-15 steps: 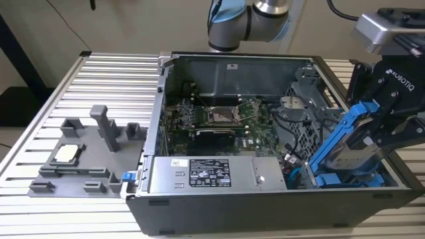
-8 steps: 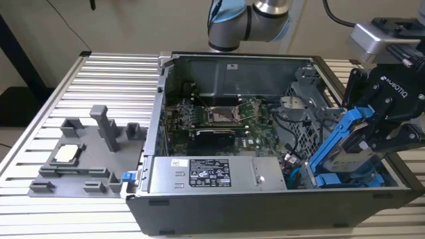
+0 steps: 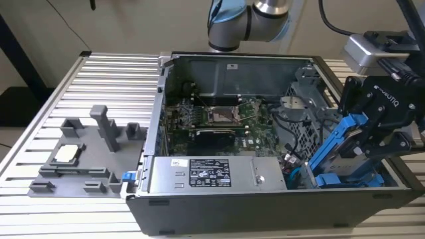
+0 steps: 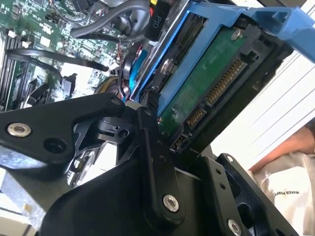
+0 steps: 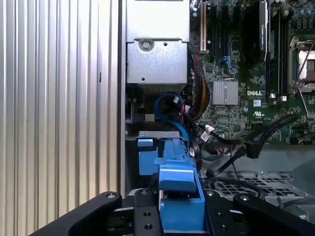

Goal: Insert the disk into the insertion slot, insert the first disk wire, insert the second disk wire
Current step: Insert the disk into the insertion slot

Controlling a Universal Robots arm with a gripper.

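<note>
Table (image 3: 106, 74): silver metal top of long parallel ribbed slats
Computer case (image 3: 265, 209): open grey tower lying on its side, toward the exterior view's right
Fixture (image 3: 86, 149): grey plastic, upright posts, just beside the case on the exterior view's left

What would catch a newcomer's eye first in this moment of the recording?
The black gripper at the exterior view's right, clamped on a bright blue plastic-framed hard drive held tilted over a corner of the open grey metal computer case. Next, the green motherboard lying exposed in the case's middle, and a grey plastic fixture on the slatted aluminium table at that view's left.
</note>
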